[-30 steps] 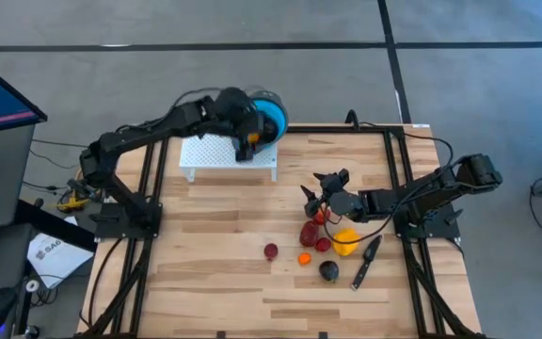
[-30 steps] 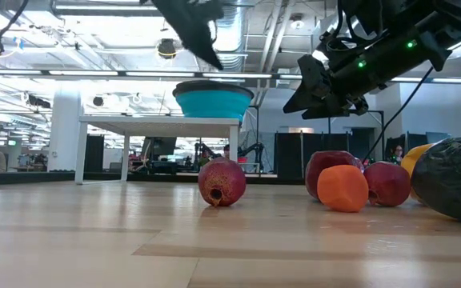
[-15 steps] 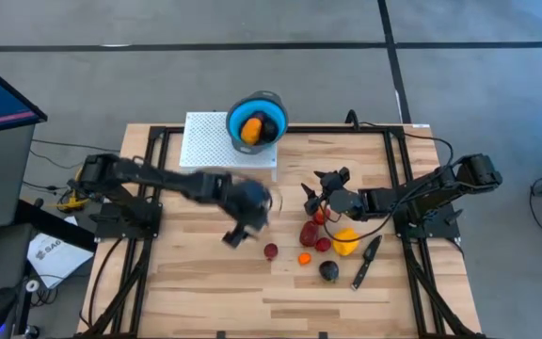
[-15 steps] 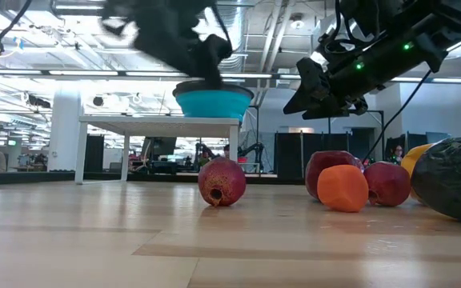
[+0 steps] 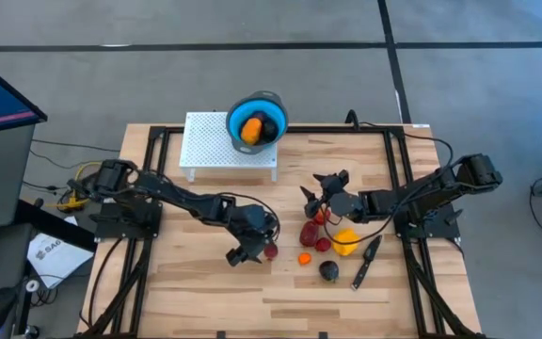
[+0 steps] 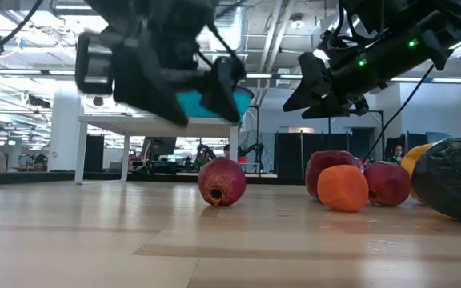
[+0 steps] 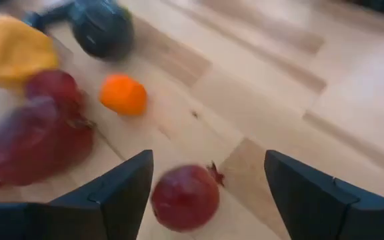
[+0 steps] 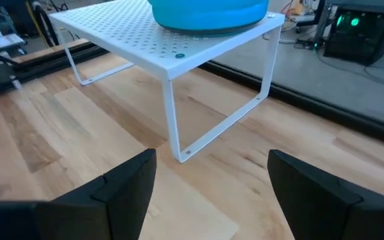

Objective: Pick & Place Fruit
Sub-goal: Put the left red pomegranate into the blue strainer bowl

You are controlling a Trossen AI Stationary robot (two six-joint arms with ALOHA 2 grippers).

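Observation:
A lone red fruit [image 5: 271,251] lies on the wooden table, left of the main cluster. My left gripper [image 5: 249,252] hangs open just left of it and a little above the table [image 6: 190,100]. In the left wrist view the red fruit [image 7: 185,197] shows ahead between the spread fingers, untouched. To its right lie red fruits [image 5: 314,232], a small orange one [image 5: 304,258], a yellow one [image 5: 346,242] and a dark purple one [image 5: 328,271]. My right gripper [image 5: 320,191] hovers open above the cluster's far side. The blue bowl [image 5: 273,115] holds an orange fruit [image 5: 250,131].
The bowl stands on a white perforated rack [image 5: 216,146] at the table's far side; the right wrist view shows the rack's legs [image 8: 172,120]. A black-handled knife [image 5: 365,263] lies right of the dark purple fruit. Bare wood stretches along the near edge and the left half.
My left gripper has swung from above the bowl toward the table's near edge and down, ending beside the lone red fruit, and its wrist has turned. The bowl it had covered now shows the orange fruit inside. My right arm has kept still.

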